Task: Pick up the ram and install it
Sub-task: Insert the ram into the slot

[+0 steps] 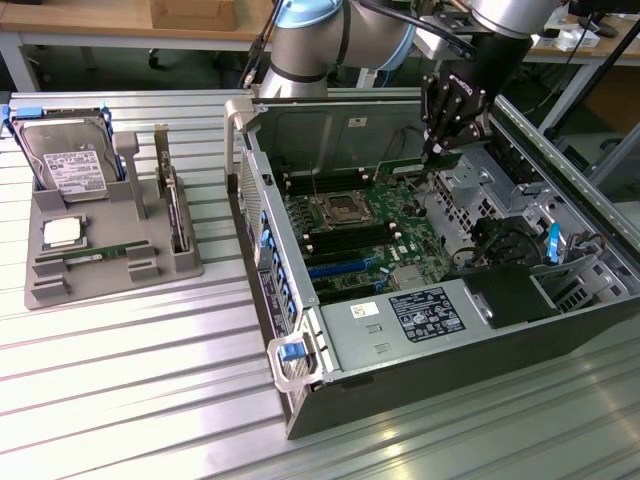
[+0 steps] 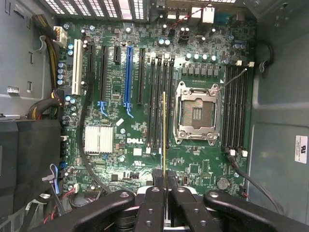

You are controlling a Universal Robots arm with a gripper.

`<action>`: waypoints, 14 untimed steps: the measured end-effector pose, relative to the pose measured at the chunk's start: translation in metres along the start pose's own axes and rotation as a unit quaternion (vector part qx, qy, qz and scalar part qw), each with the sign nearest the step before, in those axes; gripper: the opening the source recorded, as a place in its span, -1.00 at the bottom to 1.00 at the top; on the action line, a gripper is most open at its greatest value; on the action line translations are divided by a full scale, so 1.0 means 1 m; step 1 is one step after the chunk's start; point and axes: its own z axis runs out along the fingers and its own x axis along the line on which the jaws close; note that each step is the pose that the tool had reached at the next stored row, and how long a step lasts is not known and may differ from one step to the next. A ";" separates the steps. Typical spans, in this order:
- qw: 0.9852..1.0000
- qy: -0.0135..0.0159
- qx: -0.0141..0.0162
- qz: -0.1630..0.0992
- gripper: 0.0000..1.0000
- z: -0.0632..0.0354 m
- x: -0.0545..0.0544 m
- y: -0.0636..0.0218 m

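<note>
Ribbed metal bench (image 1: 120, 380) carries an open computer case (image 1: 560, 340), inside which the gripper (image 2: 164, 178), clamped on the ram (image 2: 164, 125), holds it edge-on above the black memory slots (image 2: 155, 101); skew against a slot could jam or crack it.

Robotics lab or assembly workshop is indicated: robot arm (image 1: 310, 40) is mounted by a ribbed alu. table (image 1: 120, 400), an opened PC case (image 1: 450, 378) w/ bare motherboard (image 2: 133, 121) is laid on it, parts are held in a grey fixture tray (image 1: 100, 287), workbenches (image 1: 90, 22) seen behind
</note>
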 end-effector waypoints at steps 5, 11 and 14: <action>1.000 0.000 0.000 0.000 -0.76 0.0023 0.000 0.0003; 1.000 0.000 0.000 0.000 -0.76 0.0057 0.000 0.0004; 1.000 0.000 0.000 0.000 -0.76 0.0072 0.000 0.0004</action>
